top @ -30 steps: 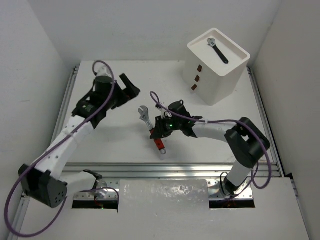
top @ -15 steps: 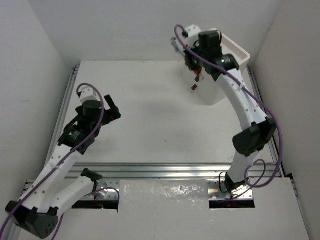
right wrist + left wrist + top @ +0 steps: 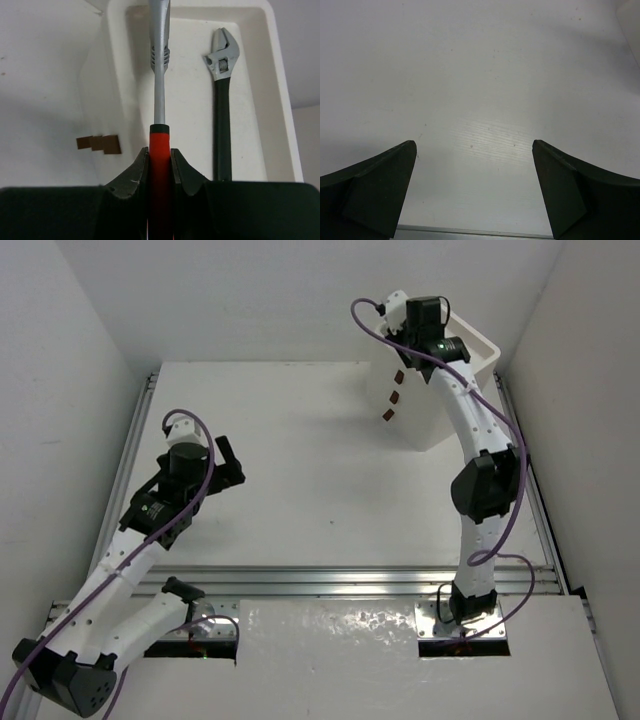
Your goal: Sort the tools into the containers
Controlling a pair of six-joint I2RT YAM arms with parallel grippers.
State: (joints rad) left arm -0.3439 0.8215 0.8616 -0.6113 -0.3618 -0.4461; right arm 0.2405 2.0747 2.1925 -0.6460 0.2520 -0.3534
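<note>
Red-handled adjustable wrench (image 3: pixel 159 95) is clamped in the right gripper (image 3: pixel 159 153) above the tray top of the white drawer unit (image 3: pixel 422 418), upper right of the overhead view. The black-handled wrench (image 3: pixel 222 117) lies inside. The left gripper (image 3: pixel 474 145) stands wide open, empty.

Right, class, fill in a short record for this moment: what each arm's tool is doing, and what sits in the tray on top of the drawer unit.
Right tool: shut on red-handled wrench, held over the drawer unit
Left tool: open, empty, over the table
Tray: black-handled wrench lying in it
</note>
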